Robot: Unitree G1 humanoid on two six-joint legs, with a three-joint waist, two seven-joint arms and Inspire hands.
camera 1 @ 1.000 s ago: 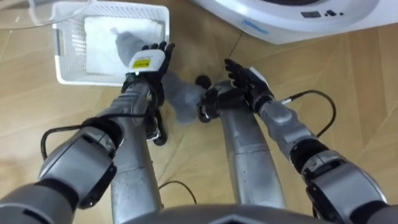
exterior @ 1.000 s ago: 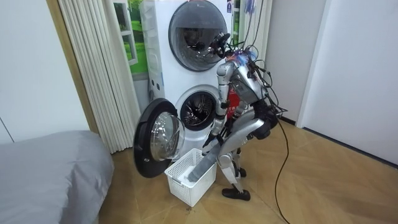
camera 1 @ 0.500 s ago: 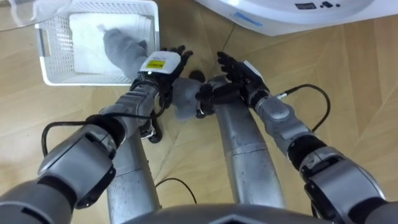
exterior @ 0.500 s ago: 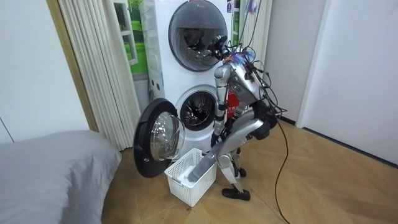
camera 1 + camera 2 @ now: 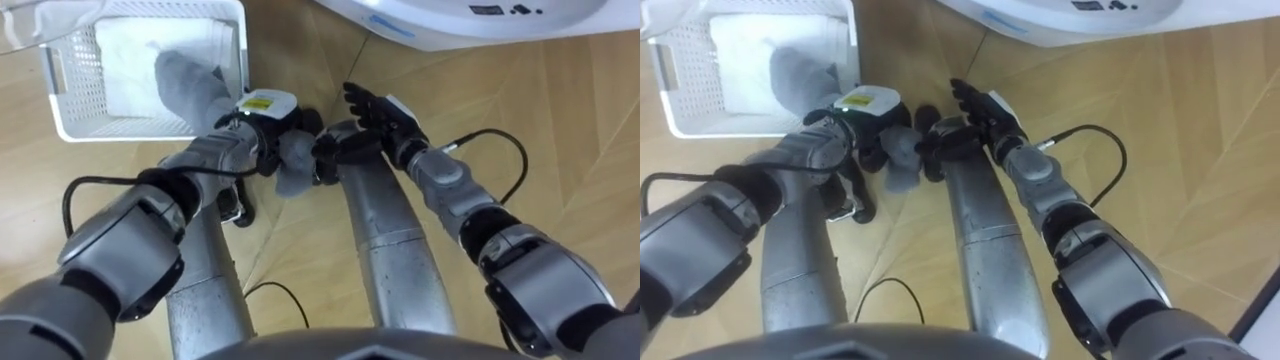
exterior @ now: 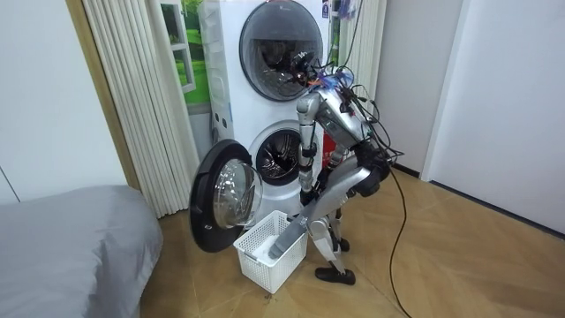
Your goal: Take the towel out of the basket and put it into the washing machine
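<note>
No text, number or brand can be read.

The left hand [image 5: 250, 122] carries a white tag [image 5: 264, 101] with a yellow patch; its print is too small to read.

The washing machine [image 5: 560, 20] bears a blue mark [image 5: 392, 22] and dark panel markings [image 5: 497, 9], also too small to read.

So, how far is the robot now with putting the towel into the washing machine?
Done: the door of the washing machine stands open. In hand: the left hand is curled round the grey towel, whose other end lies in the white basket; the right hand is open beside it. Left: lift the towel clear of the basket and put it inside the machine.
</note>
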